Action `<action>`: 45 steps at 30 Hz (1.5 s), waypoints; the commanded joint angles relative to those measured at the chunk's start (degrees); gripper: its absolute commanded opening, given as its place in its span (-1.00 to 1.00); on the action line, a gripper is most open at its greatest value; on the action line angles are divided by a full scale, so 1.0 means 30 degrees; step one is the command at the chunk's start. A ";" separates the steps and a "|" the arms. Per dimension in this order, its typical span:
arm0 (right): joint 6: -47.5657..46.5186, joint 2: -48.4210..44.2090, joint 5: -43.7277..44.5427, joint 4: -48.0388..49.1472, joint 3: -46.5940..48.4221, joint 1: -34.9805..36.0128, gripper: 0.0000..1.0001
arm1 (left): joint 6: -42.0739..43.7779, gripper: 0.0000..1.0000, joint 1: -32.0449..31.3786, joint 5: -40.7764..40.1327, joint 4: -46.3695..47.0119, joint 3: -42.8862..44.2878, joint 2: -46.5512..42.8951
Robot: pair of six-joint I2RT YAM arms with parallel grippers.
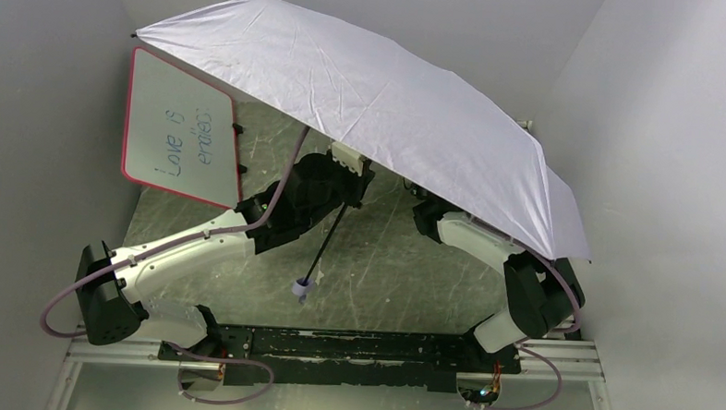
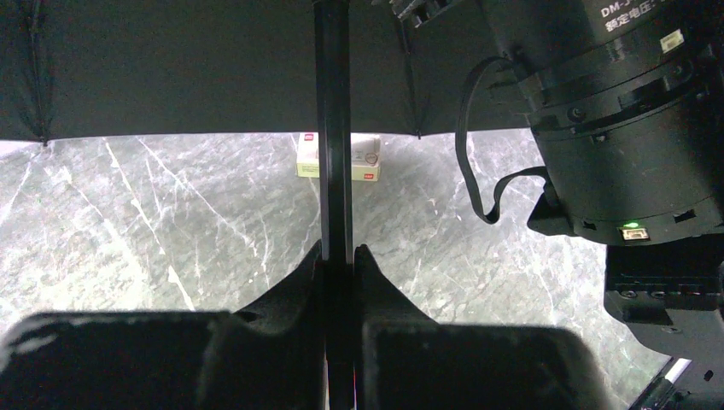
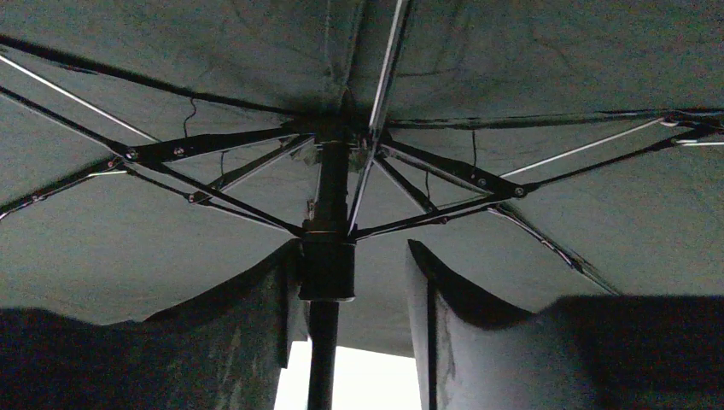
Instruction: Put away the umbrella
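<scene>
The umbrella (image 1: 373,104) stands open, its pale canopy tilted over the table and hiding my right gripper and part of its arm. My left gripper (image 1: 344,193) (image 2: 339,256) is shut on its thin black shaft (image 2: 333,128). Below the grip the shaft runs down to the small grey handle (image 1: 302,287), which hangs free. My right gripper (image 3: 354,248) points up under the canopy and is open, one finger on each side of the black runner (image 3: 326,269). The left finger sits against the runner; the right finger (image 3: 427,290) stands apart from it. Black ribs (image 3: 213,141) fan out above.
A red-framed whiteboard (image 1: 180,128) leans at the back left, close under the canopy's edge. A small white box (image 2: 338,157) lies on the marbled table (image 2: 171,222) beyond the shaft. The right arm's motor housing (image 2: 615,111) hangs close to the right of my left gripper.
</scene>
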 commanded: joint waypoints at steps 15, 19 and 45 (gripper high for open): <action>-0.0446 -0.0971 -0.1823 0.0564 -0.1466 -0.0095 -1.00 | 0.1081 -0.91 -0.0553 -0.0766 0.1352 0.0047 0.0071; -0.0396 -0.1644 -0.1775 0.0842 -0.3523 0.0842 -1.00 | 0.0968 -0.90 -0.0554 -0.1061 0.1319 0.0034 0.0144; 0.0781 -0.5294 0.3512 -0.0858 -0.5953 0.4310 -1.00 | 0.0870 -0.79 -0.0553 -0.0448 0.1085 0.0189 0.0684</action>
